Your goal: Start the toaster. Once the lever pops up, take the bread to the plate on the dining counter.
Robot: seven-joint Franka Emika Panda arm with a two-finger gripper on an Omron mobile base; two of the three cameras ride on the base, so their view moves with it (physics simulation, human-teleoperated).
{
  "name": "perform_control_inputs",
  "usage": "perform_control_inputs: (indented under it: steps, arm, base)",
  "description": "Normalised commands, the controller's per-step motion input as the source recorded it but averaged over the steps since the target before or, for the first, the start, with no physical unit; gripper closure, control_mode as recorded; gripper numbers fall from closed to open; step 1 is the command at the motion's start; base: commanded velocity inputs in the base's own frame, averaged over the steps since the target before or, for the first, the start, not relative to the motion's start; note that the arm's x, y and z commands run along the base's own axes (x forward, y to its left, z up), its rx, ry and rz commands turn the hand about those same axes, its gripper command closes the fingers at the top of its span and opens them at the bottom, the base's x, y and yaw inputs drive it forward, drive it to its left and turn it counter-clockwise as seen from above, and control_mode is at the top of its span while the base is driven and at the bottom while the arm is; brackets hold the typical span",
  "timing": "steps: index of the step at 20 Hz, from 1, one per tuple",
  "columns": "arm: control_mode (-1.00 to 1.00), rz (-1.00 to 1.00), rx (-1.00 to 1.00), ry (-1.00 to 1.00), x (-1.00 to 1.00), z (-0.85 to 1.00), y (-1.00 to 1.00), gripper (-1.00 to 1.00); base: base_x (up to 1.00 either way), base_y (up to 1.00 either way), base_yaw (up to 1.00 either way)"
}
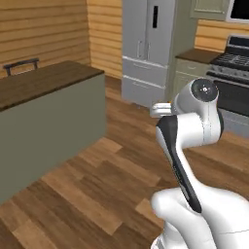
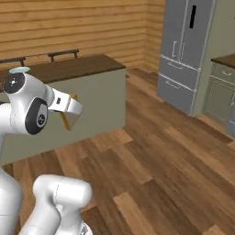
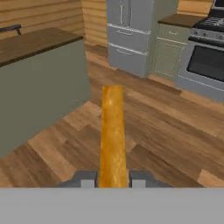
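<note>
The bread [image 3: 113,131], golden tan and seen edge-on, stands upright between my two dark fingertips, with my gripper [image 3: 113,180] shut on its lower end. From the right base view the bread [image 2: 67,120] pokes out beside the white hand, over the floor and short of the dining counter [image 2: 87,65]. That dark wood-topped counter [image 1: 48,78] has grey-green sides and lies ahead to the left [image 3: 37,43]. A pale blue-green plate [image 2: 18,69] shows on its top, just behind my arm's joint. The toaster is out of view.
A grey fridge [image 1: 148,48] stands ahead, with a stove [image 3: 205,61] and green cabinets [image 3: 168,54] to its right. Dark stool backs [image 2: 63,54] rise behind the counter. Open wood floor [image 1: 112,170] lies between me and the counter.
</note>
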Motion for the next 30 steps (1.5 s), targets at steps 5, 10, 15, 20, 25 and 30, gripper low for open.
perform_control_inputs:
  steps: [5, 10, 15, 20, 25, 30]
  arm:
    - [1.00, 0.00, 0.00, 0.00, 0.00, 0.00, 0.00, 1.00]
    - [1.00, 0.00, 0.00, 0.00, 0.00, 0.00, 0.00, 1.00]
    - [1.00, 0.00, 0.00, 0.00, 0.00, 0.00, 0.00, 1.00]
    - [1.00, 0.00, 0.00, 0.00, 0.00, 0.00, 0.00, 1.00]
    - [1.00, 0.00, 0.00, 0.00, 0.00, 0.00, 0.00, 1.00]
    - [1.00, 0.00, 0.00, 0.00, 0.00, 0.00, 0.00, 1.00]
  base:
    - [0.70, -0.02, 0.71]
    - [1.00, 0.00, 0.22]
    - [1.00, 0.00, 0.27]
    - [1.00, 0.00, 0.50]
    - [1.00, -0.04, 0.47]
    - [1.00, -0.33, 0.35]
